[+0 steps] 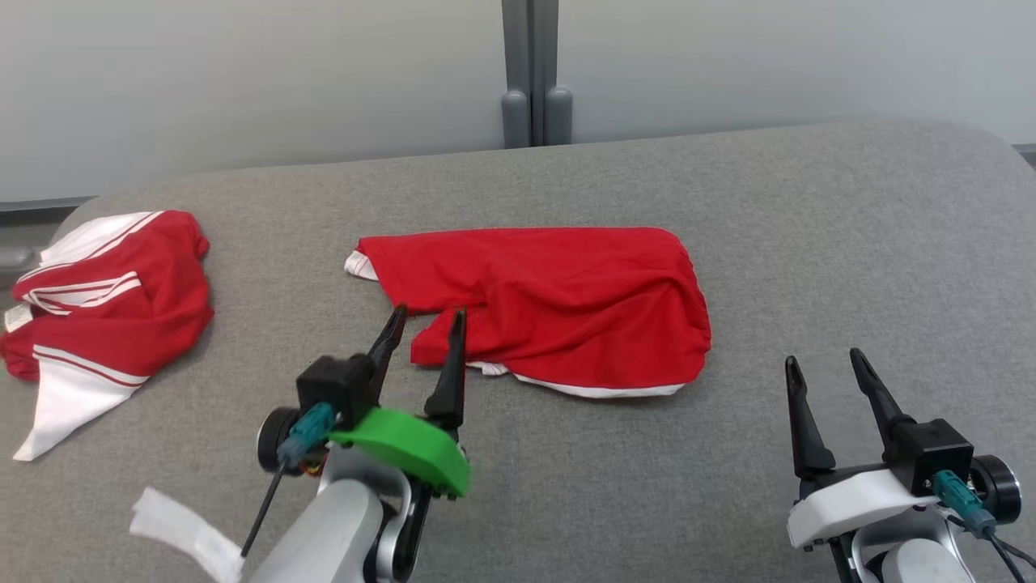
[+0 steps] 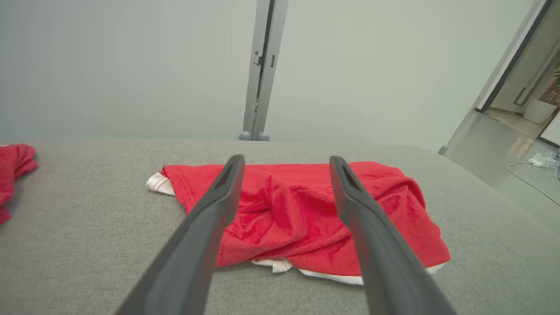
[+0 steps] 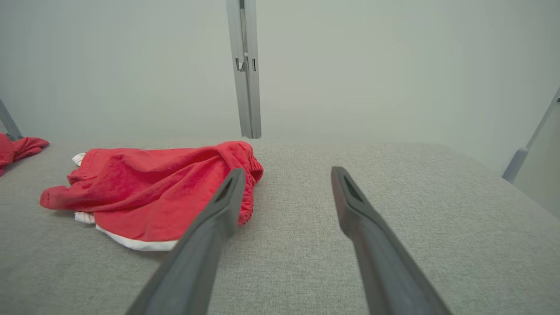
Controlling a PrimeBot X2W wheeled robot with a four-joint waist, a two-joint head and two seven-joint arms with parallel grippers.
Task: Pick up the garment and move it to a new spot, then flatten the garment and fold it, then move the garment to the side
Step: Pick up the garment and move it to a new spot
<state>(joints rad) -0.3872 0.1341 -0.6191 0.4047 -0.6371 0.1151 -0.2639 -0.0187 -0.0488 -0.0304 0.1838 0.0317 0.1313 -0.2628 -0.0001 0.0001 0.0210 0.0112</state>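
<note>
The left gripper (image 1: pixel 429 314), wide open and empty, would likely do best to pinch the near hem of the rumpled red garment (image 1: pixel 558 300) low against the grey surface (image 1: pixel 566 486). The right gripper (image 1: pixel 824 358), equally spread and empty, could take the opposite corner, both drawing evenly apart. The garment lay mid-surface, its near-left hem just beside the left fingertips and well apart from the right fingers.

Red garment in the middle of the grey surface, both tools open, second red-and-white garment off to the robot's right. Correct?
No: the head view shows the second red-and-white garment off to the robot's left. The rest holds: the red garment lies in the middle of the grey surface, and the left tool and right tool are open.
</note>
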